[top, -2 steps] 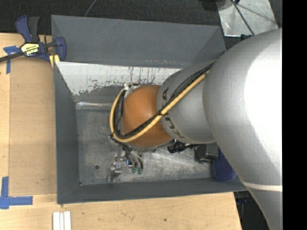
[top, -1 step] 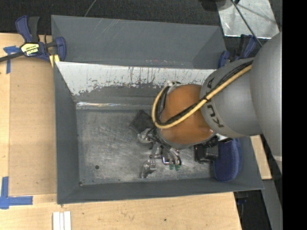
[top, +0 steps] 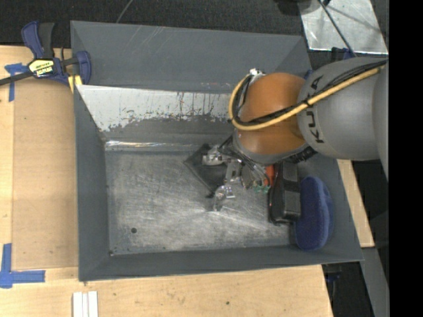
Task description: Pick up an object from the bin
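Note:
My gripper (top: 219, 176) hangs below the arm's orange cover, right of the bin's middle and near the back wall. Its two metal fingertips (top: 223, 195) stand apart, so it is open. A dark flat angular thing (top: 200, 164) lies on the bin floor at the fingertips, partly under the gripper; I cannot tell if the fingers touch it. A small thing with orange and green parts (top: 265, 177) peeks out just right of the gripper, mostly hidden by the arm.
A black boxy thing (top: 285, 195) lies by the right wall, and a blue oblong padded thing (top: 312, 213) rests against that wall's slope. The arm covers the bin's back right corner.

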{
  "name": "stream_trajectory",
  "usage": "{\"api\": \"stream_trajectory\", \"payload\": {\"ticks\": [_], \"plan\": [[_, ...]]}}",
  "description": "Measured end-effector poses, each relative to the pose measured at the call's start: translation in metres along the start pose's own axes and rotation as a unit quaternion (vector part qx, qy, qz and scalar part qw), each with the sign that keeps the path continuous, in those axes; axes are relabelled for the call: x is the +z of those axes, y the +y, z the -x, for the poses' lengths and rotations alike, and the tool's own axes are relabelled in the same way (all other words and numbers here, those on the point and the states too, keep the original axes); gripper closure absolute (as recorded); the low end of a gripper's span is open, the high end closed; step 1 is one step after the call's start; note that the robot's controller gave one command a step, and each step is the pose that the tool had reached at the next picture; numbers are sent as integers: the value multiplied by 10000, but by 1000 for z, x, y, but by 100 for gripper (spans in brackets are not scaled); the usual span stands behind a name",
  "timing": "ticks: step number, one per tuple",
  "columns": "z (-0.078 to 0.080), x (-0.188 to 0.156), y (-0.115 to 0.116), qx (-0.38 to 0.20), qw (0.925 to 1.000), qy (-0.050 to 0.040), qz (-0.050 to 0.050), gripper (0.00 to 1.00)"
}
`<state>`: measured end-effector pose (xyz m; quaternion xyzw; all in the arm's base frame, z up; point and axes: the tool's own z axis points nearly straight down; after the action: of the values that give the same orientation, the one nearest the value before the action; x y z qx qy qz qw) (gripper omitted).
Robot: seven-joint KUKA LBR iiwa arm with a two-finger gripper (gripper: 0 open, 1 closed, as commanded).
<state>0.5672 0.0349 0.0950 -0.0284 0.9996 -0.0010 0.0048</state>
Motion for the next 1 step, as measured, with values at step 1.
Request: {"api": "stream_trajectory", "payload": {"ticks": [1], "plan": [[45,19,-53,-512,9987,15,4,0]]}}
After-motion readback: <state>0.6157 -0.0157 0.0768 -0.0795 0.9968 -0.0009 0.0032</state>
